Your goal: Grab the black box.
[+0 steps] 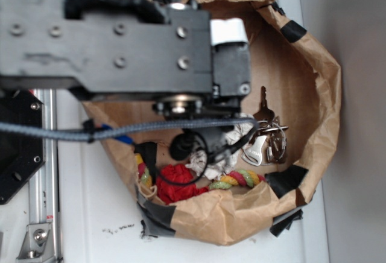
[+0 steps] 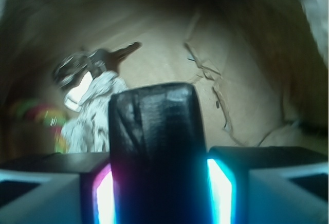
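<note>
White tabletop (image 1: pixel 90 215), smooth, scuffed with small black marks near the front edge; an aluminium rail (image 1: pixel 45 172) runs along its left side beside a black hexagonal plate (image 1: pixel 17 148) with screws.

Brown paper bag (image 1: pixel 313 82), large, rolled down into a bowl shape, crinkled kraft walls patched with strips of black tape (image 1: pixel 294 31); its floor is creased and lightly torn in the wrist view.

Robot arm (image 1: pixel 120 40), matte black blocky housing with silver screws and a braided grey cable (image 1: pixel 151 130), reaching over and into the bag.

Gripper (image 2: pixel 159 183), seen close in the wrist view: the two fingers (image 2: pixel 103 193) press against either side of the black box (image 2: pixel 157 147), their inner faces glowing pink and cyan. The box stands upright between them, glossy, faintly creased, with rounded top corners, held above the bag's floor.

Rope toy (image 1: pixel 238 180), twisted yellow, green and pink strands, by the bag's near wall.

Red yarn bundle (image 1: pixel 178 184), soft and tangled, beside the rope.

Crumpled white paper (image 1: pixel 214 163), speckled, lying near the middle.

Bunch of keys (image 1: pixel 268 127), metallic, on a ring, against the right wall, touching the paper's edge.
</note>
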